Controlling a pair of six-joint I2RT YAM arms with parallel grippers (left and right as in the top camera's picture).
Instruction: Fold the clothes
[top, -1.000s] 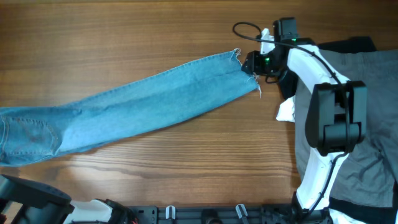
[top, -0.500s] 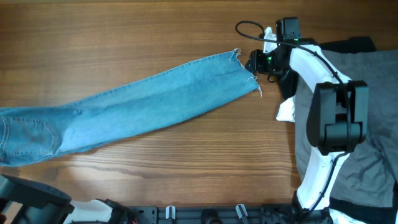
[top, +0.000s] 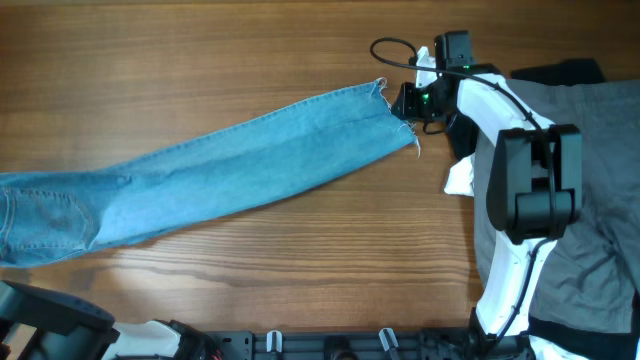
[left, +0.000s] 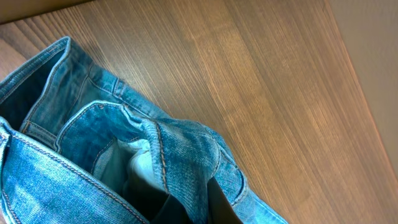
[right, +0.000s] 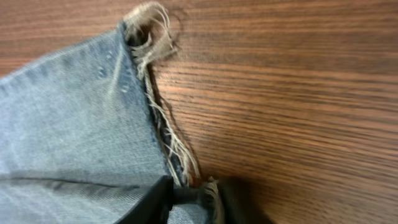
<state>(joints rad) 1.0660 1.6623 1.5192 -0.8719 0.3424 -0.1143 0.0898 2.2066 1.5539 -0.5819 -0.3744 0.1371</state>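
Long light-blue denim jeans (top: 250, 165) lie stretched flat across the wooden table, with the waist and a back pocket at the far left and the frayed hem at the upper right. My right gripper (top: 407, 103) is closing on the hem's frayed corner; the right wrist view shows the hem edge (right: 68, 124) between its fingers (right: 196, 196). My left gripper (left: 189, 211) is out of the overhead view. In the left wrist view it is shut on a bunched fold of the jeans' waistband (left: 180, 143).
Grey trousers (top: 600, 150) lie heaped at the right edge, with a black piece (top: 560, 72) behind them and a white piece (top: 460, 180) at their left side. My right arm (top: 525, 190) stands over this heap. A black cable (top: 385, 45) loops behind the wrist.
My right wrist has shifted very slightly at the hem. The jeans lie as before.
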